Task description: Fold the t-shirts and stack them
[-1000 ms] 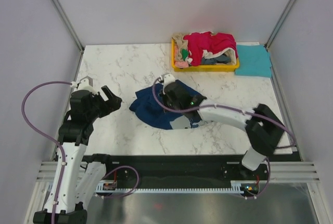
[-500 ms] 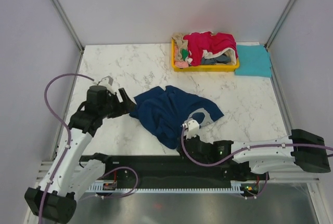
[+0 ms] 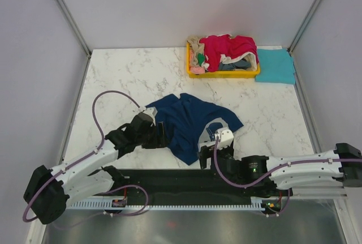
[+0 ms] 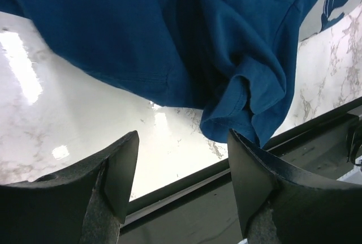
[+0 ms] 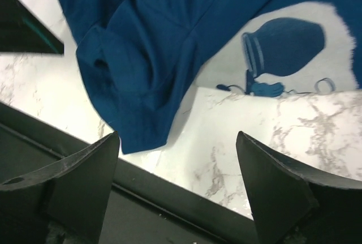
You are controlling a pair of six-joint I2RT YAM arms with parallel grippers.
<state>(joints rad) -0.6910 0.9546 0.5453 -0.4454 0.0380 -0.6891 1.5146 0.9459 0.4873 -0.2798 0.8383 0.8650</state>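
- Navy t-shirt (image 3: 184, 120) rumpled and loosely spread on the marble worktop (image 3: 124, 74), about the middle and a little toward 6 o'clock; pale print (image 5: 334, 40) with a dark blue figure on the shirt's 4 o'clock side.
- Left gripper (image 3: 163, 136) low at the navy t-shirt's 8 o'clock edge, jaws parted fairly wide with nothing between them; from the wrist, dark fingertips (image 4: 121, 165) over bare marble, the navy hem just beyond them.
- Right gripper (image 3: 210, 152) at the shirt's 5 o'clock edge, close by the print; jaws spread wide, gripping nothing, with a hem corner and bare marble showing between the fingertips (image 5: 85, 182).
- Yellow plastic tray (image 3: 223, 75) at 1 o'clock on the worktop, heaped with unfolded tees: crimson-pink t-shirt (image 3: 229, 46) on top, beige t-shirt (image 3: 195, 45) at the tray's 9 o'clock end.
- Teal t-shirt (image 3: 275, 66) folded flat, just beside the tray at its 3 o'clock side.
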